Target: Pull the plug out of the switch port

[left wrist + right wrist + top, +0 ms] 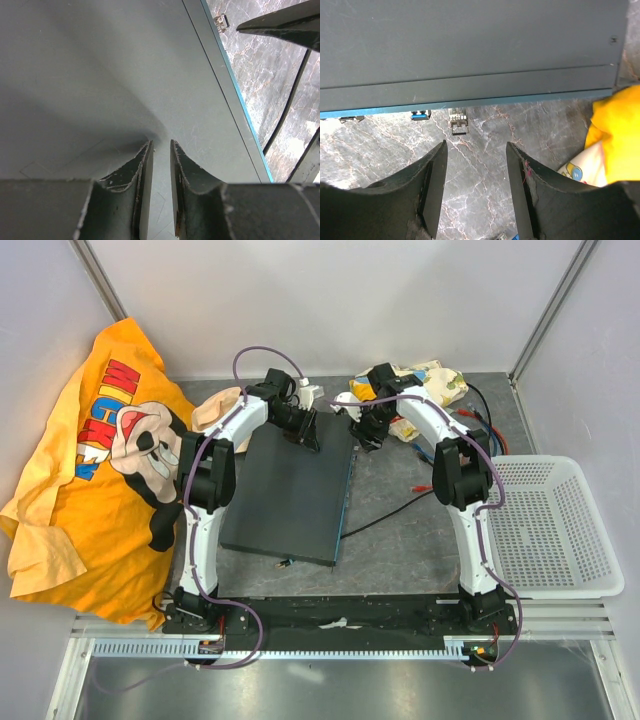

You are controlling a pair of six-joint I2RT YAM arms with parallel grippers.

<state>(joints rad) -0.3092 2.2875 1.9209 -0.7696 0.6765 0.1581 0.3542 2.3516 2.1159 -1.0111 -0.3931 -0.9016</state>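
The switch point(290, 490) is a flat dark grey box in the middle of the table, with its teal edge point(470, 97) lined with sockets. A small clear plug point(458, 121) sits in a port on that edge, and it also shows in the left wrist view point(221, 21). My right gripper point(476, 150) is open and empty, just short of the plug, which lies slightly left of the gap. My left gripper point(161, 145) is almost shut with a thin gap, empty, tips down on the switch's top point(100, 75). In the top view both grippers, left point(305, 435) and right point(362, 435), are at the switch's far end.
A blue plug point(420, 115) sits in a port left of the clear one. A black cable point(390, 515) runs from the teal edge. A white mesh basket point(545, 525) stands right, a yellow Mickey shirt point(100, 460) left, and printed cloth point(430, 380) behind the right gripper.
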